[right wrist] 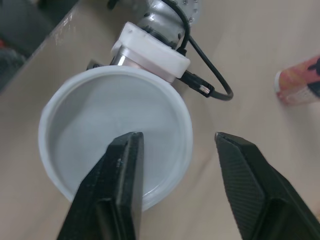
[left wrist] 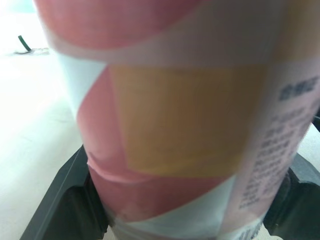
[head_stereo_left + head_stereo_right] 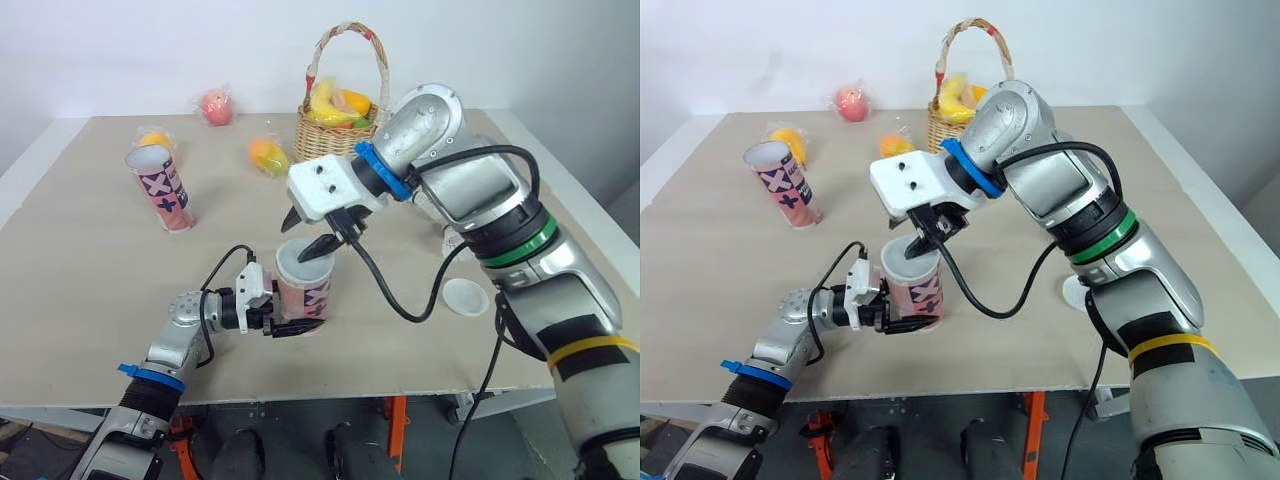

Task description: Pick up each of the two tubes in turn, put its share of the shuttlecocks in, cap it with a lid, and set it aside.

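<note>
Gripping the near tube (image 3: 306,290) low on its pink-and-white body, the left claw (image 3: 292,324) is clenched on it, one black finger (image 2: 62,202) on either side; the tube stands upright close to the table's (image 3: 90,300) front edge, about midway along it; whether its base touches the table I cannot tell.

A white lid (image 1: 115,150) sits on the tube's top, its shallow hollow facing up; the right claw (image 3: 305,235) hangs just above it, released, with its fingers spread; one finger (image 1: 117,190) lies over the lid's hollow, the other is outside the rim.

The second tube (image 3: 162,188) stands toward the left edge, well apart from the first, its mouth open; a spare lid (image 3: 465,296) lies flat on the table near the right edge, beside the right arm.

At the far edge stands a wicker basket (image 3: 335,135) with yellow fruit in it; an orange fruit (image 3: 268,155) lies just beside the basket on its left; another orange fruit (image 3: 155,139) lies just behind the second tube; a pink fruit (image 3: 216,106) rests near the far edge.
</note>
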Controlling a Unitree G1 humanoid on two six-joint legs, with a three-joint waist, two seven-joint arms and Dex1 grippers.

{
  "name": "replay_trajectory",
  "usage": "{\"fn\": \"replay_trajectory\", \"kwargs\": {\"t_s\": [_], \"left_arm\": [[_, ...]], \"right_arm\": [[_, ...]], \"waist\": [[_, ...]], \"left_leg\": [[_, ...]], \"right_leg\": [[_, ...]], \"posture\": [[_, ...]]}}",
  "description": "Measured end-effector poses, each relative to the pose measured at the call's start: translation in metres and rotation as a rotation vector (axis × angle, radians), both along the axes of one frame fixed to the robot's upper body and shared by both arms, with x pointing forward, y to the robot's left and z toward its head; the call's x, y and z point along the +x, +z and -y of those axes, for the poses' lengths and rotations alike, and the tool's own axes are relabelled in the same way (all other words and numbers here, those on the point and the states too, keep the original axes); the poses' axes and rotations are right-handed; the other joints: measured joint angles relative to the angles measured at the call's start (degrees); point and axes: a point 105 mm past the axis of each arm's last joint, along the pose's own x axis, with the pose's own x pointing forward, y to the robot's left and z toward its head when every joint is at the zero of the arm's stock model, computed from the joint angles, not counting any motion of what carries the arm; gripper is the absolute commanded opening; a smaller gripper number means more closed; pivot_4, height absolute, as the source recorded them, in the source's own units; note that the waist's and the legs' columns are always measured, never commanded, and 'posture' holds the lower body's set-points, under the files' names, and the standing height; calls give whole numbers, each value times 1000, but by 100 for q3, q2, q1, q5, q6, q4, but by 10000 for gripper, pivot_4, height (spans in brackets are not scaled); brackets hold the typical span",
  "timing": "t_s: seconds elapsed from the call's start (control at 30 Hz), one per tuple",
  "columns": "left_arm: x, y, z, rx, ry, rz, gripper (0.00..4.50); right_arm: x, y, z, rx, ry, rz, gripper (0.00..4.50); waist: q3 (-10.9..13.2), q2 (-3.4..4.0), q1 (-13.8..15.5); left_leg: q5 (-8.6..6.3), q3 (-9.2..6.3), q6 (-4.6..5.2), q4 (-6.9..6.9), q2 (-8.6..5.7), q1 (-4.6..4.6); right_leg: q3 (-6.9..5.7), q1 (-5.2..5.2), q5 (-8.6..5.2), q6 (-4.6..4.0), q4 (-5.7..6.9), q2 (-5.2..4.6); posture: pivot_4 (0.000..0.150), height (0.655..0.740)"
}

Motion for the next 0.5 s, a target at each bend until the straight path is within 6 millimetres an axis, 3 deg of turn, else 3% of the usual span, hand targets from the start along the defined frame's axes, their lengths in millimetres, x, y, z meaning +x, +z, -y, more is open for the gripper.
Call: {"fn": "replay_trajectory", "kwargs": {"t_s": [0.07,0.2,0.3,0.4,0.43,0.5], "left_arm": [[0,1,-2,3,1,2,33374],[-1,1,-2,-2,-1,1,33374],[-1,2,-3,-2,-2,2,33374],[0,2,-3,-2,-1,2,33374],[0,2,-3,-1,-1,2,33374],[0,2,-3,0,0,2,33374]], "right_arm": [[6,7,4,50,-58,-68,25482],[3,39,12,173,-86,-130,25482],[0,44,15,213,-89,-193,16745],[-4,36,18,213,-79,-226,3074],[-4,31,19,204,-81,-238,359],[-5,22,18,185,-78,-259,359]], "waist": [[2,2,2],[2,2,4],[2,2,4],[2,2,5],[2,2,4],[2,2,1]], "left_leg": [[1,1,1,0,0,-7],[0,2,0,-3,-2,-13],[-2,2,-1,-9,-3,-13],[-2,0,0,-9,-3,-14],[-2,1,0,-9,-3,-14],[-2,1,0,-9,-2,-14]], "right_leg": [[1,-9,4,1,0,0],[3,-12,-4,0,0,-3],[4,-14,-8,-3,0,-3],[3,-13,-10,1,0,-1],[4,-15,-9,3,0,-1],[5,-16,-8,4,0,1]], "posture": [[1500,7400],[1500,7400],[1500,7400],[1500,7400],[1500,7400],[1500,7400]]}}
